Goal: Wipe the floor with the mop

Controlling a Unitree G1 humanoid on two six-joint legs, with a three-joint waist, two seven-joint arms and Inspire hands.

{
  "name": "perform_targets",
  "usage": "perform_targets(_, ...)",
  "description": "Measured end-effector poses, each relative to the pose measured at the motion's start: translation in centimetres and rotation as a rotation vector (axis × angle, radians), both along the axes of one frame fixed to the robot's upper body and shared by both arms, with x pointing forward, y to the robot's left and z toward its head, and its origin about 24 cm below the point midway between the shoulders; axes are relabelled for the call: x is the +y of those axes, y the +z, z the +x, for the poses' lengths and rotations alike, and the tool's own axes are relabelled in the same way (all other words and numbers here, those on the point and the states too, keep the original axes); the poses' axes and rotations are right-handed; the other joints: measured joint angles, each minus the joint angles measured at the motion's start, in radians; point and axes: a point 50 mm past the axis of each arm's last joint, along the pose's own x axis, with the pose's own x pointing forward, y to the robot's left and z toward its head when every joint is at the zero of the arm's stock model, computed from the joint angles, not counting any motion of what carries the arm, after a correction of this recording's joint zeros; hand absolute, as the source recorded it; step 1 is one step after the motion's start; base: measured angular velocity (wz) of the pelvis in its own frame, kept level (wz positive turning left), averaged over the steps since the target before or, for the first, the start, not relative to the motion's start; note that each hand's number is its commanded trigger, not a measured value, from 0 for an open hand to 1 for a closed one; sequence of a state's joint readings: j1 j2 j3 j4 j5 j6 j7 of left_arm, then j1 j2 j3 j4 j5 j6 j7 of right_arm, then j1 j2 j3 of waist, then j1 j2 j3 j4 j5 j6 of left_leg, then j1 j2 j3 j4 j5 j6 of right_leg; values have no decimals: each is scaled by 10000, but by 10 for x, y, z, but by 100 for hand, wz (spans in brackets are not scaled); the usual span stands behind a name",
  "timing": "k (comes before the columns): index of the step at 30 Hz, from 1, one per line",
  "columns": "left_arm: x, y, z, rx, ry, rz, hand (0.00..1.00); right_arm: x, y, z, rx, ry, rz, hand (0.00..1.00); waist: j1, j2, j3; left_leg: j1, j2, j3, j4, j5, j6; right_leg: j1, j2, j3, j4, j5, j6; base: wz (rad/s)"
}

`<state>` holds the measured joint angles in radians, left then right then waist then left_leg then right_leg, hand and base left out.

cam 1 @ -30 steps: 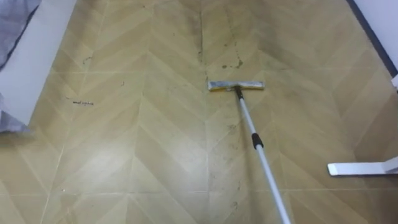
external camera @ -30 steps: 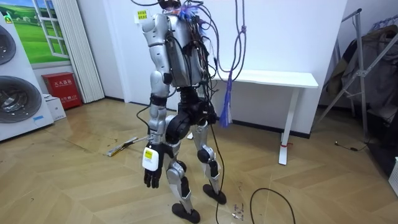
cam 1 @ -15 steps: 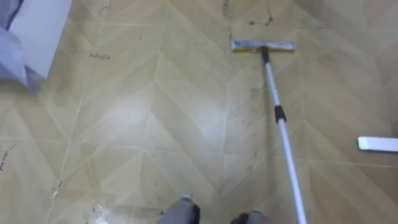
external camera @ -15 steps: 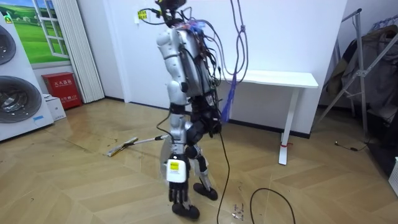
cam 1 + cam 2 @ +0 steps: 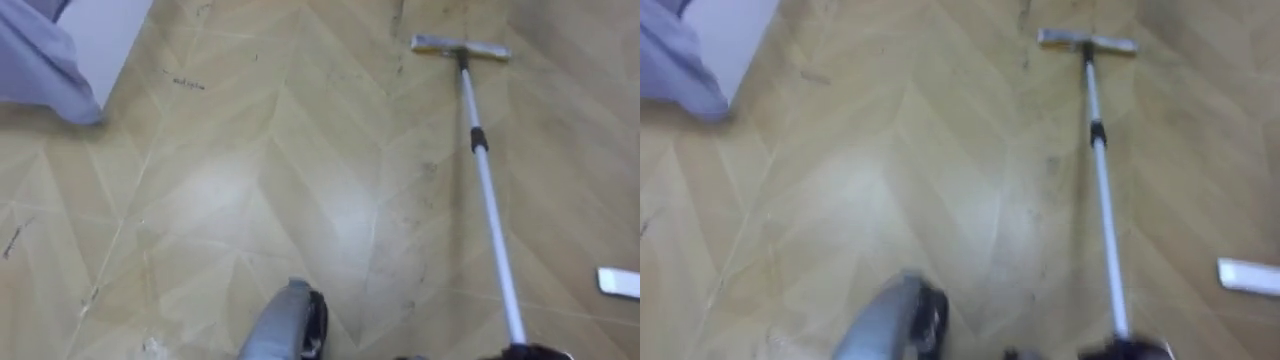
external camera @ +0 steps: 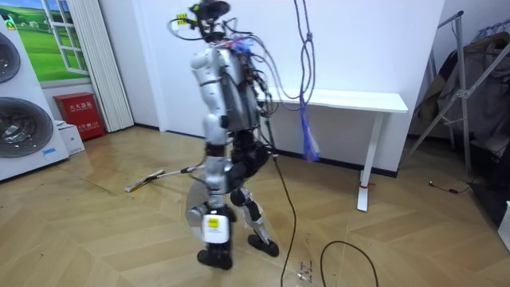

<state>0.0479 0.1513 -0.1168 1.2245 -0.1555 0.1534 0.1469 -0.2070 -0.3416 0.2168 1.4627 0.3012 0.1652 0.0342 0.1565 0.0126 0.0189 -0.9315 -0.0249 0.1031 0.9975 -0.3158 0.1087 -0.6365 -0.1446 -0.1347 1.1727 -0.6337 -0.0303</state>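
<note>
While I look down through the head camera, the mop [image 5: 487, 200] lies out ahead of me and off to my right on the herringbone wood floor [image 5: 250, 200]; its flat head [image 5: 460, 47] sits crosswise on the boards at the far end; the pale handle [image 5: 497, 250] runs back from it toward me, past a dark collar [image 5: 478, 140], to the bottom edge low on my right. At that end it meets a dark shape that I take for my right hand [image 5: 535, 352]; whether it is closed on the handle I cannot tell. Dark smudges [image 5: 405, 210] mark the boards beside the handle; a grey cloth [image 5: 40, 60] hangs over a white panel [image 5: 105, 30] at the upper left; a flat white bar [image 5: 620, 282] lies at the right edge.

From the room camera I stand upright on open floor, washing machines [image 6: 24, 119] at the room view's left, a white table [image 6: 358, 101] behind me; the mop reaches out toward the room view's left. My left hand [image 6: 213, 235] hangs low beside my leg, apart from the mop; its grip I cannot tell.
</note>
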Motion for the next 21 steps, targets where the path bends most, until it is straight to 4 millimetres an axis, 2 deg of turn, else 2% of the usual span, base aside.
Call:
perform_targets(1,0,0,3,-80,9,12,0,-5,0,-9,260,-93,-151,100,-111,99,-1,64,-171,4,96,-122,125,-223,-154,86,551,444,81,35)
perform_targets(2,-1,2,12,-364,-13,45,0,-12,-1,-30,853,-170,-476,100,-213,368,-43,258,-248,28,357,-548,314,-746,-203,415,1752,1716,228,12)
perform_targets(3,0,3,17,-635,48,152,0,-13,-4,-50,1412,-330,-648,100,-206,600,-67,542,-253,-24,509,-963,378,-1169,-31,753,2568,2806,295,-6)
perform_targets(5,3,6,23,-936,-27,364,0,-6,-9,-66,1922,-480,-632,100,-383,822,-38,982,-266,-19,421,-1312,517,-1835,153,1005,2790,2852,376,-19)
perform_targets(6,4,7,25,-997,-72,448,0,2,-13,-74,2130,-521,-557,100,-553,939,-67,1180,-280,-22,302,-1446,599,-2352,289,1057,2277,2770,505,-8)
perform_targets(7,5,7,26,-1045,-100,459,0,7,-15,-77,2187,-562,-486,100,-639,949,-76,1276,-355,-36,194,-1488,610,-2582,305,1038,1811,2740,557,0)
perform_targets(9,1,6,27,-1054,-136,388,0,24,-22,-86,2254,-840,-86,100,-777,900,-87,1635,-617,-89,-299,-1589,657,-3204,384,982,-764,2766,526,0)
perform_targets(10,0,6,26,-1003,-165,361,0,27,-23,-87,2263,-880,-12,100,-753,902,-82,1753,-619,-90,-430,-1648,655,-3269,455,906,-1447,2830,470,-10)
perform_targets(11,-2,4,20,-814,-142,313,0,31,-24,-87,2303,-956,95,100,-699,874,-78,2055,-619,-93,-670,-1779,607,-3288,566,684,-2514,3104,240,-9)
perform_targets(12,-3,3,11,-493,-64,288,0,33,-25,-84,2263,-1008,133,100,-701,827,-70,2460,-648,-142,-901,-1952,536,-3165,585,277,-3203,3493,-48,-3)
perform_targets(13,-2,2,7,-292,-16,284,0,32,-24,-83,2278,-1050,131,100,-703,807,-78,2672,-703,-229,-984,-2036,483,-3063,568,150,-3297,3614,-214,19)
perform_targets(14,-1,1,0,46,118,305,0,31,-24,-81,2327,-1204,99,100,-691,736,-102,3020,-746,-321,-979,-2171,314,-2695,505,41,-3180,3676,-336,35)
perform_targets(15,2,1,-4,253,235,353,0,28,-22,-71,2264,-1225,49,100,-669,636,-101,3072,-683,-190,-380,-2152,55,-2464,380,-87,-2904,3445,-257,33)
perform_targets(16,4,2,-6,287,374,381,0,26,-20,-61,2113,-1210,18,100,-625,554,-58,2879,-545,-59,248,-1933,-337,-2399,423,-32,-2720,3251,-289,9)
perform_targets(17,9,3,-9,317,744,422,0,22,-15,-42,1818,-1135,-82,100,-467,283,-21,2158,-149,232,1965,-868,-1220,-2347,572,149,-2320,2952,-348,-25)
perform_targets(18,11,3,-10,279,989,501,0,17,-9,-19,1384,-1029,-208,100,-123,-41,-14,1267,108,444,3471,1103,-1319,-2332,610,327,-1963,2665,-543,-36)
perform_targets(19,11,3,-9,268,1052,520,0,14,-5,-7,1095,-1013,-238,100,14,-226,-6,826,154,484,4000,2257,-1298,-2317,586,384,-1836,2541,-622,-40)
perform_targets(20,9,3,-9,261,1181,476,0,8,5,20,399,-954,-277,100,212,-500,42,-99,145,378,4985,4070,-1298,-2270,628,468,-1663,2304,-698,-28)
perform_targets(21,8,3,-6,162,1118,444,0,5,15,45,-307,-769,-300,100,289,-515,57,-1125,342,306,5990,3612,-1123,-2269,723,466,-1465,2071,-746,-22)
